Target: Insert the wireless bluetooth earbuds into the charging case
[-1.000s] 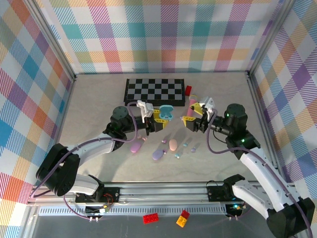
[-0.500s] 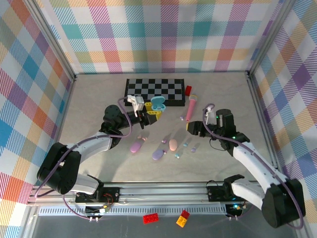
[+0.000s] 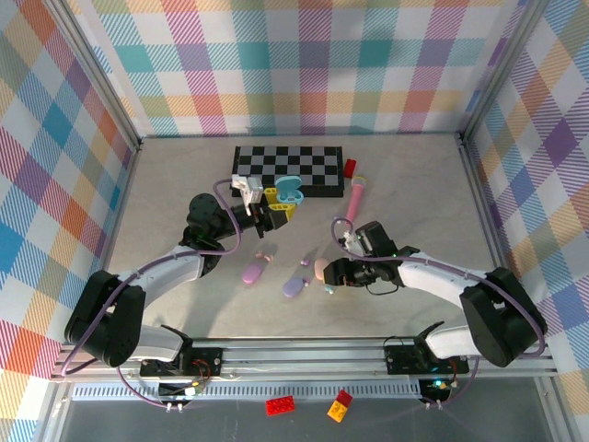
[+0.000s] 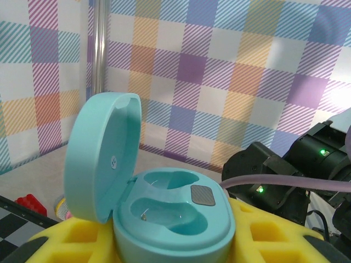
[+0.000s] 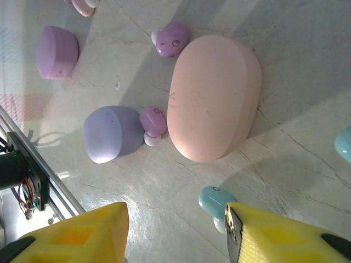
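Note:
My left gripper (image 3: 279,206) is shut on the open teal charging case (image 3: 291,192), held above the table near the chessboard. In the left wrist view the case (image 4: 175,219) sits between the yellow pads (image 4: 285,241), lid up, both wells empty. My right gripper (image 3: 329,274) is low over the table beside the pink case (image 3: 321,268). In the right wrist view its jaws (image 5: 175,235) stand open, and a teal earbud (image 5: 214,200) lies on the table against the inner edge of the right finger (image 5: 274,235). Two lilac earbuds (image 5: 171,39) (image 5: 152,121) lie by the pink case (image 5: 214,96).
A lavender case (image 5: 107,133) and a purple case (image 5: 56,51) lie left of the pink one. Another teal piece (image 5: 344,143) shows at the right edge. A checkerboard (image 3: 287,168), a red block (image 3: 350,167) and a long pink stick (image 3: 355,192) lie at the back.
The right arm has swung down and left from mid-air to the table by the pink case, its jaws narrowing. The left gripper with the teal case has shifted slightly left and back.

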